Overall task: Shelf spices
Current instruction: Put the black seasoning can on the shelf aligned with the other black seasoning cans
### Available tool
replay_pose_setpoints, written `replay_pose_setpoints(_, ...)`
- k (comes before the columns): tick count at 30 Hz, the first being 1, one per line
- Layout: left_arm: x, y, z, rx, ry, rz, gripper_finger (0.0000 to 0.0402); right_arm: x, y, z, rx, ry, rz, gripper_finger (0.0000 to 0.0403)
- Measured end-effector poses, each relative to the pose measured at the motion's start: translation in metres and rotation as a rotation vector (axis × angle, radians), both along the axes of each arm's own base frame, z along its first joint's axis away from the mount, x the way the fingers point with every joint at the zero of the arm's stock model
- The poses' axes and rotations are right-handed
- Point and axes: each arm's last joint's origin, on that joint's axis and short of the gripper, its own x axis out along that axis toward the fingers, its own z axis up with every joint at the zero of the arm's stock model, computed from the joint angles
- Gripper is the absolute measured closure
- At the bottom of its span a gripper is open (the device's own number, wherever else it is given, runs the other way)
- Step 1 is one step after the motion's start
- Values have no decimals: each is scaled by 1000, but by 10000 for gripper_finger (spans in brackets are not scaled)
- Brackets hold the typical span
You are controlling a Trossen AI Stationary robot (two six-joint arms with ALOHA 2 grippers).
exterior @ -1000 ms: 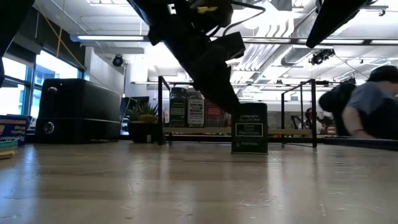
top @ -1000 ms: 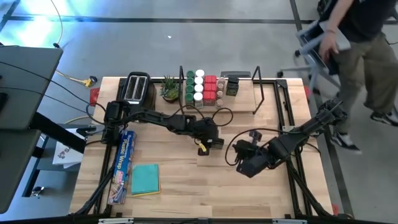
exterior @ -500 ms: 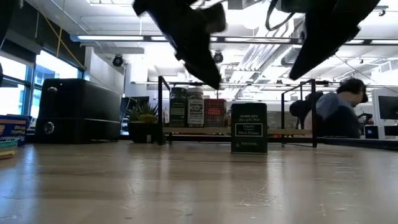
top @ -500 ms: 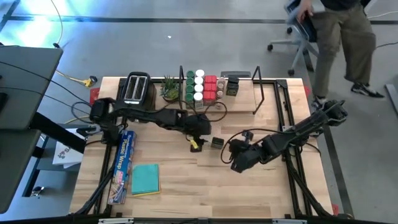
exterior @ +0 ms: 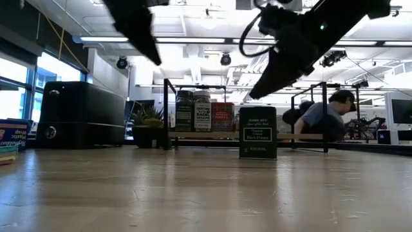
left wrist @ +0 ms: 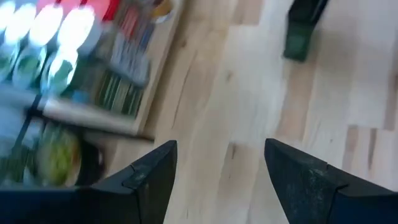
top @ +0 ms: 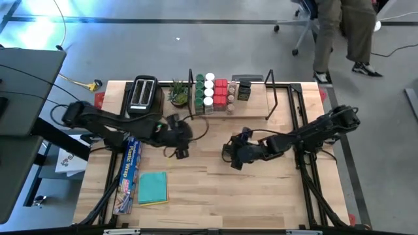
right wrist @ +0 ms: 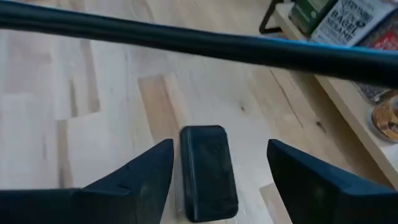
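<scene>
A dark rectangular spice tin [right wrist: 208,171] stands upright on its base on the bare table [exterior: 257,132], in front of the shelf. My right gripper [right wrist: 217,180] hovers just above it, open, with one finger on each side and a gap to both. It reaches in from the table's right [top: 231,155]. My left gripper [top: 182,146] is open with nothing in it, raised over the table left of the middle [left wrist: 221,180]. The light-wood shelf [top: 251,108] stands at the far edge. Green-lidded and white-lidded jars and red tins [top: 212,91] stand in rows on its left part.
A black toaster [top: 144,93] and a small potted plant [top: 177,93] stand left of the shelf. A plastic-wrap box [top: 130,171] and a teal pad [top: 153,188] lie at the near left. A black cable [right wrist: 199,40] crosses the right wrist view. A person [top: 339,26] stands beyond the table.
My left gripper has risen and drawn back from the dark tin toward the table's left edge. My right gripper has come down and moved leftward until it is over the tin. The tin has stayed upright in the same spot.
</scene>
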Motion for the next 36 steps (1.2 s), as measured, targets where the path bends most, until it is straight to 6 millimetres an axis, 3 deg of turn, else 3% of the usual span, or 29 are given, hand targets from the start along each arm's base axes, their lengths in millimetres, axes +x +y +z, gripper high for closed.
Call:
replay_pose_setpoints(5,-32,-8,-17,-13,-73,109,163,5,-5,-13,28,60,12,147)
replay_pose_setpoints(11,-51,-16,-47,-47,-202,169,163,6,-7,-19,56,84,4,154)
replay_pose_setpoints(16,-54,-17,-64,-60,-230,177,163,7,-11,-21,102,88,-9,196)
replay_pose_setpoints(24,-55,-16,-65,-44,-239,191,163,9,-16,-23,129,94,-9,285)
replay_pose_setpoints(30,-55,-16,-65,-40,-235,186,163,3,-17,-4,136,50,-1,285)
replay_pose_setpoints(36,-55,-16,-66,-40,-234,186,163,-25,-25,36,123,11,13,285)
